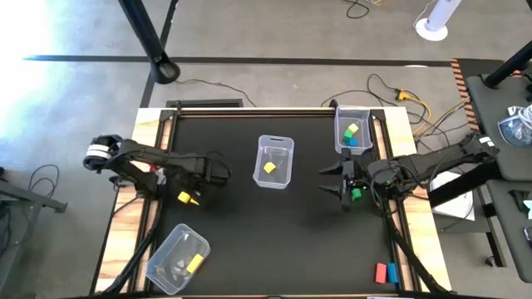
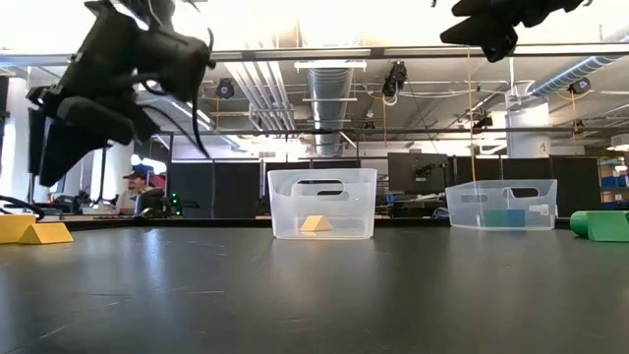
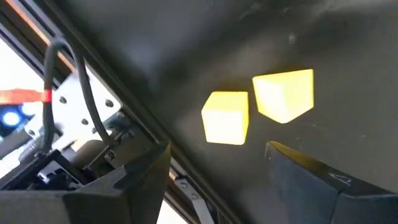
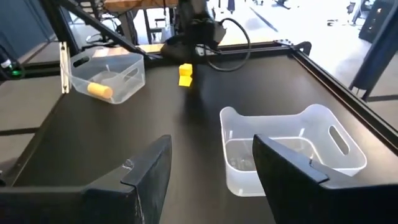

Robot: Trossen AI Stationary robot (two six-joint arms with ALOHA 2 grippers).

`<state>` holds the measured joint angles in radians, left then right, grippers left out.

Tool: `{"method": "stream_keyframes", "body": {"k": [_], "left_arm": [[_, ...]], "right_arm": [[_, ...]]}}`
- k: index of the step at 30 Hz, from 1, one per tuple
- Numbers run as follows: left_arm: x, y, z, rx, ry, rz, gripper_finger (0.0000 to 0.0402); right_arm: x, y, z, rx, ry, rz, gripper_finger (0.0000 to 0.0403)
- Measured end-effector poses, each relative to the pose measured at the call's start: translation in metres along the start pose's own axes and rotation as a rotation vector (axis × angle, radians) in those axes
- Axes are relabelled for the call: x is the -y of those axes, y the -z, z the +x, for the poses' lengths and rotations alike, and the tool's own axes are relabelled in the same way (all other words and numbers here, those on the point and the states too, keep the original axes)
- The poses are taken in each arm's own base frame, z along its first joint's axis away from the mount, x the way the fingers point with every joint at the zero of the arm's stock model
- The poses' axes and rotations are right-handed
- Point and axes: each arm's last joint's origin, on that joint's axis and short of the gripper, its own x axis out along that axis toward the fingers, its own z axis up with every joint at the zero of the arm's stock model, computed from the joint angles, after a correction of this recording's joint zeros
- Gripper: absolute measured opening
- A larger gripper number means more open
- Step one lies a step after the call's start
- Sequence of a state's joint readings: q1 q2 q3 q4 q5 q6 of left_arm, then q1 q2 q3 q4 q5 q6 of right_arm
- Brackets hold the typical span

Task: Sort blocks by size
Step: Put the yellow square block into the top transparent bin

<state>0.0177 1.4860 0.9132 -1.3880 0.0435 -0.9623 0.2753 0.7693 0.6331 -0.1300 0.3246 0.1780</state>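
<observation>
Two small yellow blocks (image 3: 226, 117) (image 3: 285, 93) lie side by side on the black table near its left edge, also seen in the high view (image 1: 184, 198). My left gripper (image 3: 217, 168) hangs open above them, touching neither. My right gripper (image 4: 211, 168) is open and raised at the table's right (image 1: 337, 183). A green block (image 1: 356, 194) lies on the table below the right gripper. The middle bin (image 1: 274, 160) holds a yellow block (image 1: 269, 167). The far right bin (image 1: 352, 131) holds green and blue blocks. The near left bin (image 1: 177, 257) holds a yellow bar (image 1: 194, 263).
A red and a blue block (image 1: 386, 272) lie at the near right corner. Metal rails (image 1: 151, 208) run along the table's left and right edges. Bare black surface lies between the middle bin and the near edge. A person (image 2: 138, 192) sits in the room behind.
</observation>
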Motion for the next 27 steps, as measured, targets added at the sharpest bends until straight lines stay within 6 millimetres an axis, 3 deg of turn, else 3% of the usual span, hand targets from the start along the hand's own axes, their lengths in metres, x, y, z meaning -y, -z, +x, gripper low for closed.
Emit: {"method": "stream_keyframes", "body": {"k": [10,27], "left_arm": [[-0.011,-0.017,0.031,-0.117,0.124,0.009,0.0249],[-0.021,-0.018,0.075,-0.146,0.17,-0.008,0.023]], "right_arm": [[-0.001,0.006,0.002,-0.054,-0.014,-0.025,0.0216],[-0.002,0.008,0.003,-0.068,-0.015,-0.045,0.0216]]}}
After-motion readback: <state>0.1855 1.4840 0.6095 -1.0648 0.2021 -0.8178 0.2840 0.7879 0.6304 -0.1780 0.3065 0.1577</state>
